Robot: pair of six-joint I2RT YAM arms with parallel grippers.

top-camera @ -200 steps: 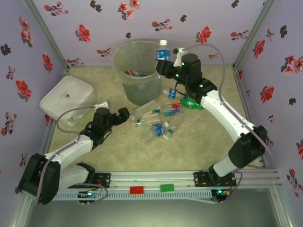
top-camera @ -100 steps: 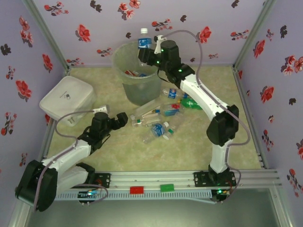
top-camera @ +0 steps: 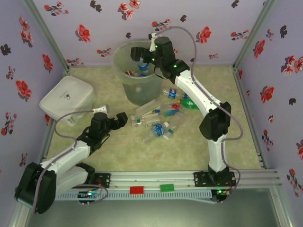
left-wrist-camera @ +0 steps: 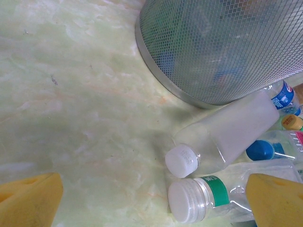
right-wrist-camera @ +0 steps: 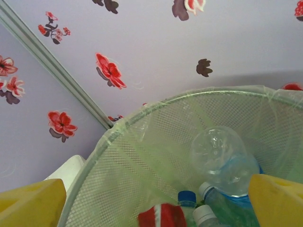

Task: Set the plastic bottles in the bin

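The bin, a tall pale mesh wastebasket with a clear liner, stands at the back of the table. My right gripper hangs open over its mouth with nothing between its fingers. Below it, inside the bin, a clear blue-labelled bottle lies bottom-up on several other bottles. More plastic bottles lie scattered on the table in front of the bin. My left gripper is open, low at the left end of that pile. A white-capped, green-labelled bottle lies beside its right finger, with a frosted bottle just beyond.
A white rounded-square container sits at the left. A green bottle and a blue-labelled one lie under the right arm. The bin's mesh wall rises close ahead of the left gripper. Flowered walls enclose the table.
The right arm swung left over the bin carrying a blue-labelled bottle, then its gripper opened and the bottle dropped in. The left gripper shifted slightly toward the front of the table.
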